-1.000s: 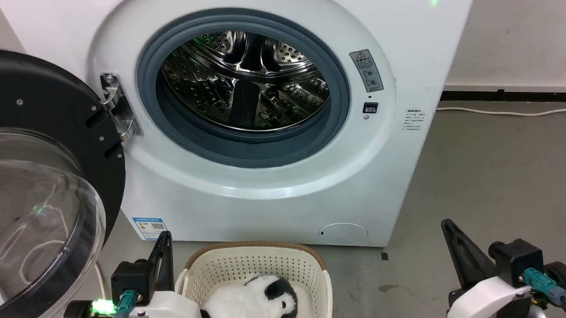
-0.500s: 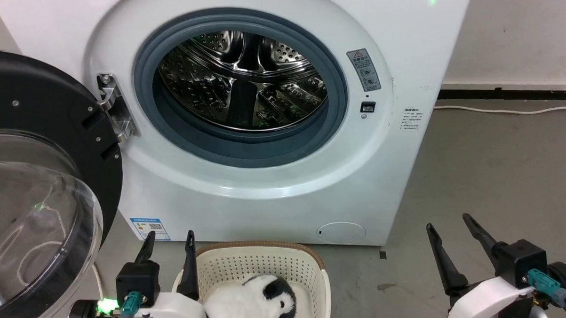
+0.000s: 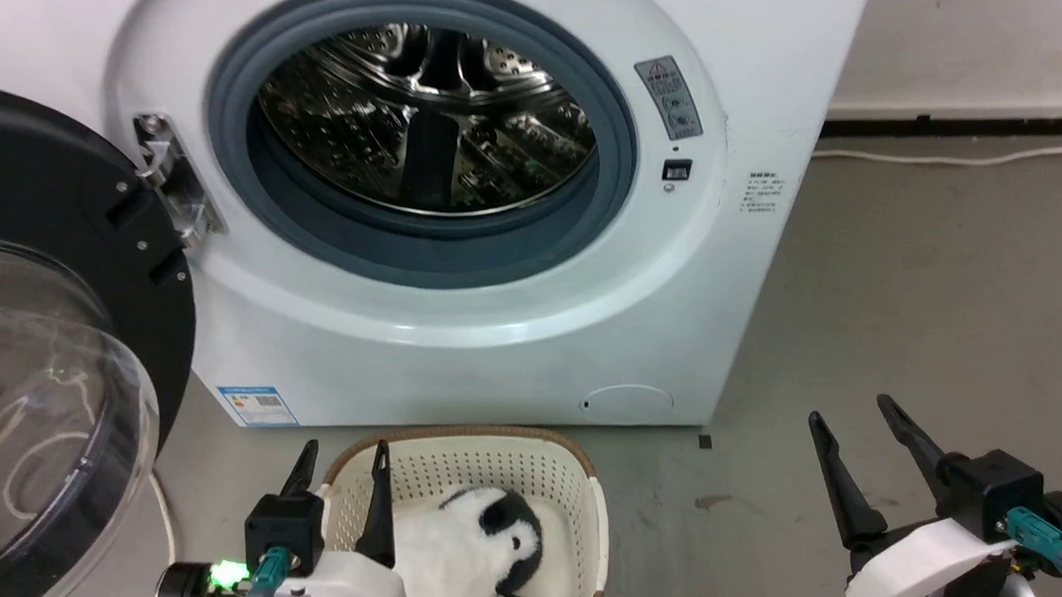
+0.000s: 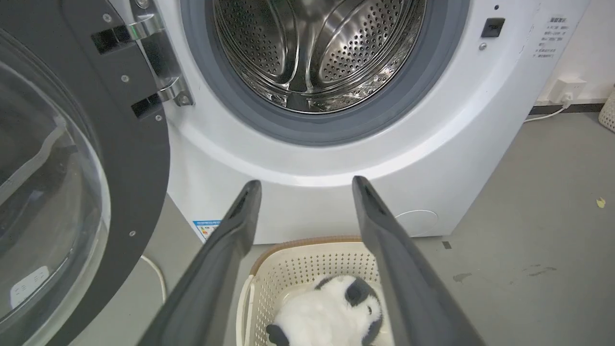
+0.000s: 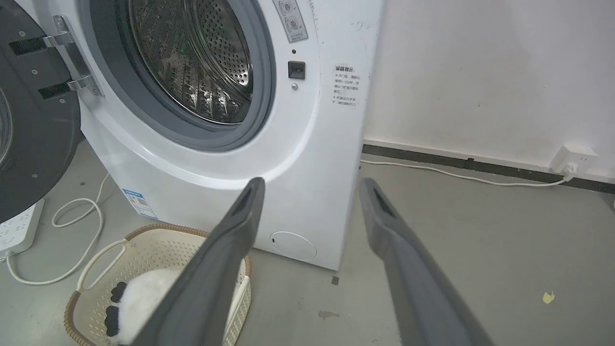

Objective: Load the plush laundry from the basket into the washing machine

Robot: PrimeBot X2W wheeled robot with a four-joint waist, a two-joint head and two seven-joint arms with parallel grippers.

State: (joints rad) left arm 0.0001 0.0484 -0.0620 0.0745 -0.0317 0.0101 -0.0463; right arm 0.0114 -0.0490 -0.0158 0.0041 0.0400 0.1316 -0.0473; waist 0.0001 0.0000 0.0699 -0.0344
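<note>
The white washing machine (image 3: 462, 336) fills the upper head view, its black-framed domed door (image 3: 48, 368) swung open at the left and the steel drum (image 3: 427, 116) bare. The cream basket (image 3: 466, 460) stands on the floor in front of it, holding the panda-like plush laundry (image 3: 482, 539). My left gripper (image 3: 342, 460) is open at the basket's left rim, above the plush and apart from it. Over bare floor at the lower right, my right gripper (image 3: 853, 411) is open and holds nothing. The plush (image 4: 331, 312) lies between the left fingers (image 4: 230, 240) in the left wrist view.
A white cable (image 5: 72, 230) loops on the floor left of the basket (image 5: 144, 245), beside a power strip (image 5: 19, 226). Another cord (image 5: 456, 175) runs along the back wall to a socket (image 5: 574, 158). Grey concrete floor (image 3: 920, 303) stretches right of the washer.
Both grippers went from shut to open. The head camera has tilted down and shifted, so the washer sits higher and the basket shows more fully. The left gripper edged right toward the basket.
</note>
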